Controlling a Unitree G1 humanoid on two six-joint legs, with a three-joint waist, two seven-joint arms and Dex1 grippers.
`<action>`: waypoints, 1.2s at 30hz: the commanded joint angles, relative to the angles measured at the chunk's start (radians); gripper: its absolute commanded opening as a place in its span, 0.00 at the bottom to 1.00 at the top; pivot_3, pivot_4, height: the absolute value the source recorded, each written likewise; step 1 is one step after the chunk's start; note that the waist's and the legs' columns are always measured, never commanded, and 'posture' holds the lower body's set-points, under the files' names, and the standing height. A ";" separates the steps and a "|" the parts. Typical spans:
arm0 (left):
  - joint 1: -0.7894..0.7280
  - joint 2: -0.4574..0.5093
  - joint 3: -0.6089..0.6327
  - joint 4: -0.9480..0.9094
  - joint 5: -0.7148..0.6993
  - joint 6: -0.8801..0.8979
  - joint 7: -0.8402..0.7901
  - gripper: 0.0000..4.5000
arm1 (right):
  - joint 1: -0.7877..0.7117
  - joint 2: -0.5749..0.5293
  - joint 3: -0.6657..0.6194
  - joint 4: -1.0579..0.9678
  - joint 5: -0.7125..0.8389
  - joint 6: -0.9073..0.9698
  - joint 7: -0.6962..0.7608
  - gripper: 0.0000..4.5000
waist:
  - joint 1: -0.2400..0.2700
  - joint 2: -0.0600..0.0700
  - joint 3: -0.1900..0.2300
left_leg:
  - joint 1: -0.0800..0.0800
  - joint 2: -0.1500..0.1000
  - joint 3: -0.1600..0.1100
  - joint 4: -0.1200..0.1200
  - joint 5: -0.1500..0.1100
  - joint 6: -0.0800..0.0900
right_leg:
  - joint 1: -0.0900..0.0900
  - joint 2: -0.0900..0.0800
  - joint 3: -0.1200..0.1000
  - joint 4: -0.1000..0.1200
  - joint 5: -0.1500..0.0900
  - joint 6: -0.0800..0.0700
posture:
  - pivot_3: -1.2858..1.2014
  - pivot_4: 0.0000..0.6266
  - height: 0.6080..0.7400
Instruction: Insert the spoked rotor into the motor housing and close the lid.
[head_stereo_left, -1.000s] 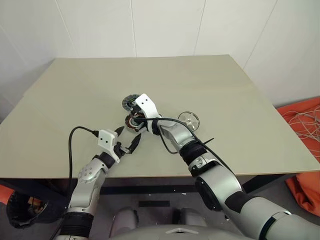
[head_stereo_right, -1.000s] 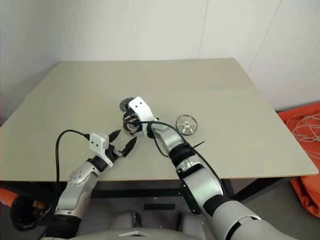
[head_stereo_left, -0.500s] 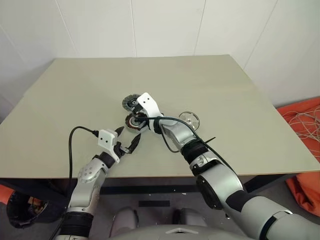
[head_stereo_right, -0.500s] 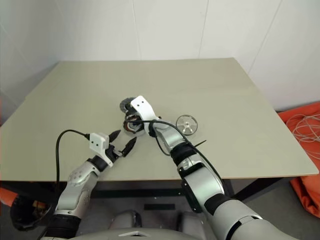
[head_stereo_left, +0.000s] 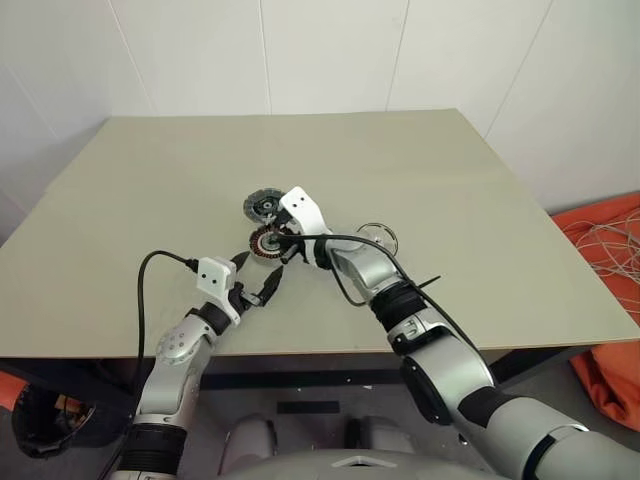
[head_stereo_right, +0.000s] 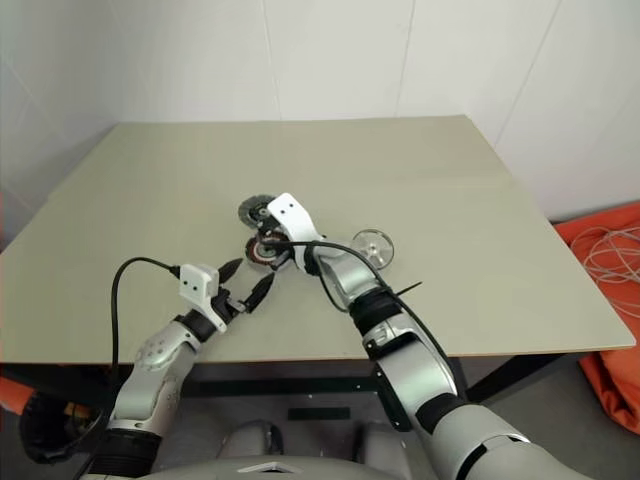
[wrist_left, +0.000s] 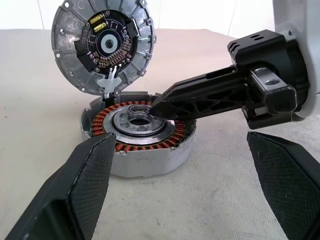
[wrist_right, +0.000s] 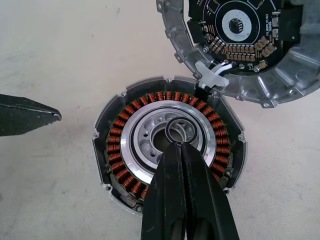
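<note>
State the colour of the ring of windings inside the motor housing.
Copper-orange, circling the silvery hub of the motor housing; clearest in the right wrist view.

A pale beige tabletop (head_stereo_left: 180, 180) stands against a white panelled wall (head_stereo_left: 330, 50) with thin vertical seams. Light is even and soft. To the right, on the grey floor (head_stereo_left: 560, 370), lies orange cloth (head_stereo_left: 610, 250) with a tangle of pale cord (head_stereo_left: 610, 235) on it. Dark frame bars run under the tabletop's near edge.
</note>
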 joint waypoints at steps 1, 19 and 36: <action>-0.013 0.004 0.003 -0.048 -0.009 0.001 0.004 1.00 | -0.022 0.017 -0.027 -0.038 0.015 -0.057 -0.029 0.01 | 0.000 0.000 0.000 | 0.000 0.000 0.000 0.000 0.000 0.000 | 0.000 0.000 0.000 0.000 0.000 0.000 | 0.52 0.00 1.00; -0.007 -0.002 0.004 -0.038 -0.005 -0.010 0.004 1.00 | -0.072 0.028 -0.056 0.064 0.008 -0.132 -0.092 0.01 | -0.001 0.000 0.000 | 0.000 0.000 0.000 0.000 0.000 0.000 | 0.000 0.000 0.000 0.000 0.000 0.000 | 0.52 0.00 1.00; -0.009 0.002 0.014 -0.030 -0.011 -0.012 0.000 1.00 | -0.119 0.033 -0.059 0.211 -0.003 -0.205 -0.107 0.01 | -0.001 0.000 0.000 | 0.000 0.000 0.000 0.000 0.000 0.000 | 0.000 0.000 0.000 0.000 0.000 0.000 | 0.52 0.00 1.00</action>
